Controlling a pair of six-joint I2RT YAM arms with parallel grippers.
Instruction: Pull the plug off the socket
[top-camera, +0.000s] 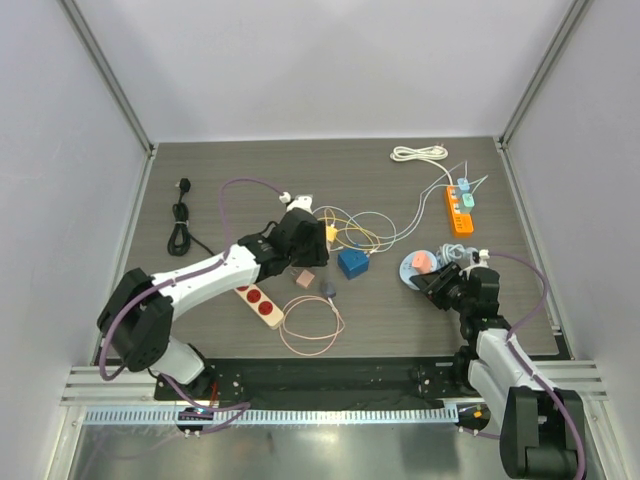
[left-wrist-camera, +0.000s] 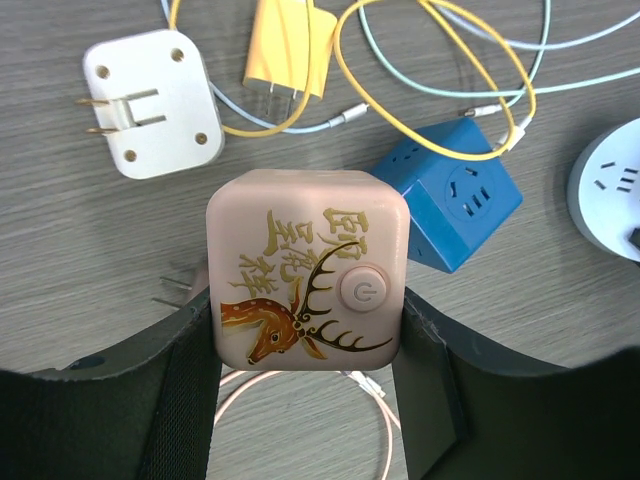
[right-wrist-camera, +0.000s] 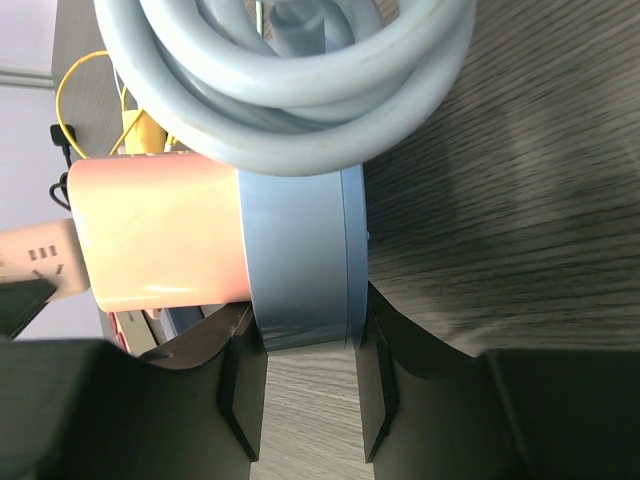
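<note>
Your 2 arms: white shells, blk joints.
Left arm (top-camera: 195, 272) & right arm (top-camera: 495, 350) each trail a purple cable loop (top-camera: 222, 208); fingers (left-wrist-camera: 150, 400) matte blk, chunky.

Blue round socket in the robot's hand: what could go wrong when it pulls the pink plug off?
1. The right hand pinches only the socket's thin rim, so it might slip when the plug is tugged.
2. The left hand is holding a deer cube, so it can't grab the plug yet.
3. The cord coiled by the socket might snag.
</note>
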